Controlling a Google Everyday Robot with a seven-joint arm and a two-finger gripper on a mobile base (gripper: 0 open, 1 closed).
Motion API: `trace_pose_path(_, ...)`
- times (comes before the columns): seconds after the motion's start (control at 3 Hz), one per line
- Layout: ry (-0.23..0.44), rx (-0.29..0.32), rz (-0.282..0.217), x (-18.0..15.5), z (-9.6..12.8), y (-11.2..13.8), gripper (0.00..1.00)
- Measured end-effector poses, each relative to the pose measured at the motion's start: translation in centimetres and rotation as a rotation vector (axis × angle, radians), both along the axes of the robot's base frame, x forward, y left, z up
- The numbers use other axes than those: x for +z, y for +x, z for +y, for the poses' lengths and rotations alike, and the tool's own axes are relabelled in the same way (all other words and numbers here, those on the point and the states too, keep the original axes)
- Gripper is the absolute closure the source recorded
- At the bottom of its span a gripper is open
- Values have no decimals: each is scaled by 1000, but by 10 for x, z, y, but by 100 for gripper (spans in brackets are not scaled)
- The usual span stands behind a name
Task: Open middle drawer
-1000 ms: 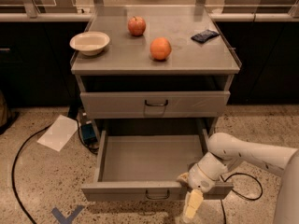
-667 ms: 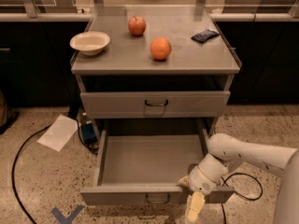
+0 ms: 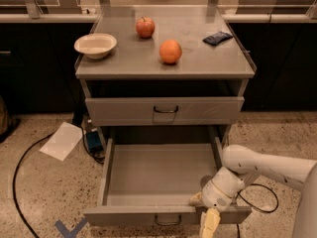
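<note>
The middle drawer [image 3: 158, 175] is a grey metal drawer pulled far out of the cabinet [image 3: 163, 63]. It is empty inside, and its flat front [image 3: 124, 215] has a small dark wire handle [image 3: 167, 221] at centre. My gripper [image 3: 202, 212] is at the right part of that front, to the right of the handle. One pale finger [image 3: 209, 224] hangs down outside the front and the other [image 3: 195, 199] shows over the drawer's inside edge. The fingers are apart and hold nothing. The drawer above [image 3: 163, 110] is shut.
On the cabinet top are a white bowl [image 3: 95, 45], an apple [image 3: 145, 27], an orange [image 3: 170, 51] and a dark packet [image 3: 217, 37]. A sheet of paper [image 3: 62, 140], a blue box [image 3: 92, 140] and black cables [image 3: 22, 167] lie on the floor to the left. Dark counters stand behind.
The middle drawer has slid a little further out towards the camera. My gripper has moved with its front, slightly down and to the right.
</note>
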State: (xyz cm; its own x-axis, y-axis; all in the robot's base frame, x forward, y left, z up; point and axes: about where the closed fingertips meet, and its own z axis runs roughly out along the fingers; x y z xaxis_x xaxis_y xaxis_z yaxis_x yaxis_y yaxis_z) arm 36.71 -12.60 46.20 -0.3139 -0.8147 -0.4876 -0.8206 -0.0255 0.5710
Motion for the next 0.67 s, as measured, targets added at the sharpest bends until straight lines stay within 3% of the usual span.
trace_pose_path(0.33,-15,34,44,-7,2,-12,0)
trace_pose_path(0.67,-15,34,45,-6,2,-12,0)
